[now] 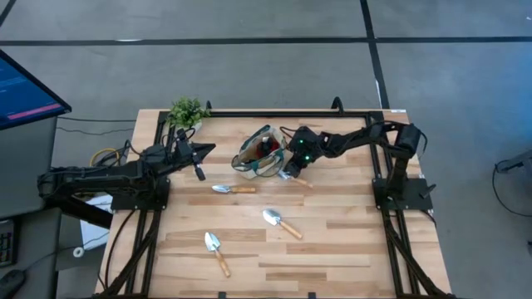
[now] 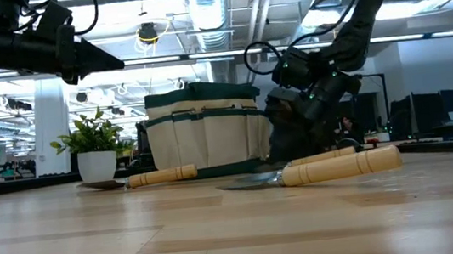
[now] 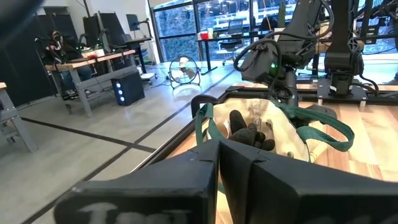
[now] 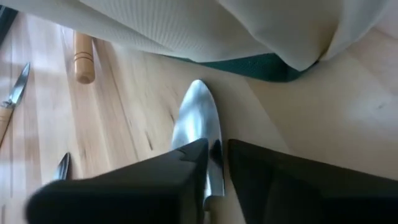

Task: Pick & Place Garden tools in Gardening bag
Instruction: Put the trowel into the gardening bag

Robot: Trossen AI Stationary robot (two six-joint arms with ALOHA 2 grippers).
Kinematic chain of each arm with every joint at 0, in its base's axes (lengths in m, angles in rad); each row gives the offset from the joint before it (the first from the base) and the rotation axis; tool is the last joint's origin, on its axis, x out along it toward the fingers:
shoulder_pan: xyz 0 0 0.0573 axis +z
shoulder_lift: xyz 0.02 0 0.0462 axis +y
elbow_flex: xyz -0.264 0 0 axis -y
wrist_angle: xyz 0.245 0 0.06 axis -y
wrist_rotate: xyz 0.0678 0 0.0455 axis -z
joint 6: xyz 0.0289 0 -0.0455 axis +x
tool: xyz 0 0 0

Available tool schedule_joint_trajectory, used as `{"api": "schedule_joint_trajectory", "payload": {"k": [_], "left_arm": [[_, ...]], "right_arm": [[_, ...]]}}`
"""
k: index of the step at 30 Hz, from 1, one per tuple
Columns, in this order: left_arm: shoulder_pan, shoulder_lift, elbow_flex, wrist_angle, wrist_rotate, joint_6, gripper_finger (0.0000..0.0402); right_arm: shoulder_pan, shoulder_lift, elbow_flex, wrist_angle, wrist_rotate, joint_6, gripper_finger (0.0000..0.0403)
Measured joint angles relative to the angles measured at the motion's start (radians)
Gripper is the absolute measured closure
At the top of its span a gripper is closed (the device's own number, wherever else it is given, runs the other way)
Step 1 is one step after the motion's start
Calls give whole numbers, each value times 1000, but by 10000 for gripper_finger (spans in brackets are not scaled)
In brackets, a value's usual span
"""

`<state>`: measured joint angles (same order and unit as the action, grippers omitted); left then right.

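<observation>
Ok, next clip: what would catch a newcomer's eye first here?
Probably the beige gardening bag near the table's far edge, with the right pincer down beside it, closing on the silver blade of a trowel on the wood. Three more trowels lie scattered across the middle and near side of the table. The left pincer hangs shut in the air left of the bag, near a small potted plant.

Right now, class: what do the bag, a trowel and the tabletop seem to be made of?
Gardening bag: beige woven fabric, green trim, soft folds. Trowel: shiny metal blade, pale wooden handle, likely varnished. Table: light wood planks, visible grain.
</observation>
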<state>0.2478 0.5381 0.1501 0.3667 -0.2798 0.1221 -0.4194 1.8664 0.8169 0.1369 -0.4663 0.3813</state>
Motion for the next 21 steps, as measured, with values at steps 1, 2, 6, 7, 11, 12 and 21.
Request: {"api": "schedule_joint_trajectory", "payload": {"k": [1,2,6,7,11,12,21], "left_arm": [[0,0,0,0,0,0,400],[0,0,0,0,0,0,400],[0,0,0,0,0,0,400],[0,0,0,0,0,0,400],[0,0,0,0,0,0,400],[0,0,0,0,0,0,400],[0,0,0,0,0,0,400]], "right_arm": [[0,0,0,-1,0,-2,371],[0,0,0,0,-4,-1,385],[0,-1,0,-1,-10,5,393],[1,-1,0,-1,-11,5,395],[14,-14,0,-10,-6,5,400],[18,-21,0,-15,-2,-1,401],[48,-179,-3,-291,143,-103,403]]}}
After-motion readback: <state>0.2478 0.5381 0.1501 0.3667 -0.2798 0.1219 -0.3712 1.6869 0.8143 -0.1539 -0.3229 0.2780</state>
